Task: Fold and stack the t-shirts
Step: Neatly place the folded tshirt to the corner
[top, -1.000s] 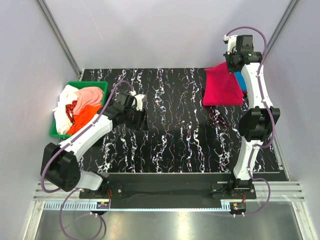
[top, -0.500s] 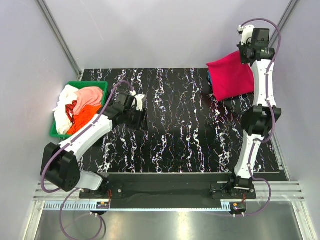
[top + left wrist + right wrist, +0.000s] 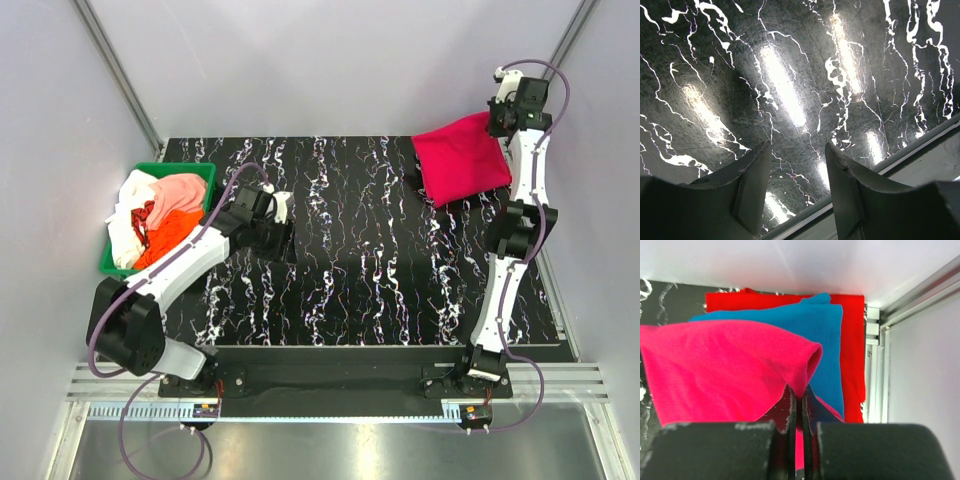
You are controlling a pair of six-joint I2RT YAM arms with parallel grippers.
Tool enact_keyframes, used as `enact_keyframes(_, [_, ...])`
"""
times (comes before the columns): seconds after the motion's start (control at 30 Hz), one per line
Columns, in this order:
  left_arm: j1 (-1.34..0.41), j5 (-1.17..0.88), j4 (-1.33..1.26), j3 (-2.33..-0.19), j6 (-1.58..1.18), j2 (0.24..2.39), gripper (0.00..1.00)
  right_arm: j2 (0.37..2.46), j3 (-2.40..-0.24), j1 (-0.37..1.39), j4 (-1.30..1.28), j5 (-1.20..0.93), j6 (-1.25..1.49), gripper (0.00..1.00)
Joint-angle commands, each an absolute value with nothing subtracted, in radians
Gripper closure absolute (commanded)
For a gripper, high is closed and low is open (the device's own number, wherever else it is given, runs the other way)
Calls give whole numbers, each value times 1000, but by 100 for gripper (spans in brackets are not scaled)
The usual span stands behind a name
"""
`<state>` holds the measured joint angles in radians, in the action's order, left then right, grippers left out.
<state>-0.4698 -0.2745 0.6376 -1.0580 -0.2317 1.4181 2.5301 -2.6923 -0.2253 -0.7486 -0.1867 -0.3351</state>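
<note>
While the magenta-pink t-shirt [image 3: 725, 370] is pinched at its edge by the tightly closed right gripper [image 3: 799, 400], it is held at the far right corner over the folded blue t-shirt [image 3: 825, 340] and red t-shirt [image 3: 852, 340]. The left gripper [image 3: 797, 165] is seen half open and empty above the table [image 3: 790, 75], near the green bin [image 3: 175, 166] where other t-shirts [image 3: 160, 210] are piled.

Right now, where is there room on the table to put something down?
The big bare middle of the table, between the left gripper and the magenta t-shirt, is free; so is the near strip. Crowded: the far right corner with the blue t-shirt and red t-shirt, and by the green bin.
</note>
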Motion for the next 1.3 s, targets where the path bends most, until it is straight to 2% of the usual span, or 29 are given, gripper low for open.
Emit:
enact_keyframes(0.0, [-469,-250,627,-1069,-209,1427,48,2412,-2648,-215,-632,-270,-290,100])
enact_keyframes(0.13, [-469,-258,630,-1069,-212,1420,48,2384,-2626,-218,-611,-258,-282,100])
enact_keyframes(0.37, [-469,-258,629,-1068,-210,1425,48,2508,-2755,-267,-604,-279,-154,100])
enact_keyframes(0.73, [-469,-247,632,-1071,-207,1450,48,2675,-2786,-321,-456,-279,24,100])
enact_keyframes(0.83, [-468,-241,635,-1071,-207,1454,48,2709,-2772,-334,-413,-270,75,96])
enact_keyframes(0.9, [-469,-236,637,-1069,-207,1456,48,2727,-2775,-350,-400,-275,121,78])
enact_keyframes(0.97, [-469,-232,638,-1068,-207,1456,48,2715,-2764,-351,-396,-270,129,73])
enact_keyframes(1.0, [-469,-232,637,-1068,-207,1456,48,2706,-2758,-353,-388,-273,126,68])
enact_keyframes(1.1, [-469,-232,640,-1071,-207,1454,47,2674,-2741,-353,-377,-284,132,49])
enact_keyframes(1.13, [-469,-232,638,-1071,-207,1450,47,2665,-2737,-353,-377,-284,133,38])
enact_keyframes(1.2, [-471,-229,637,-1068,-209,1444,47,2619,-2697,-351,-377,-276,138,33])
enact_keyframes(1.27, [-472,-224,638,-1068,-209,1431,47,2568,-2646,-351,-379,-270,141,34])
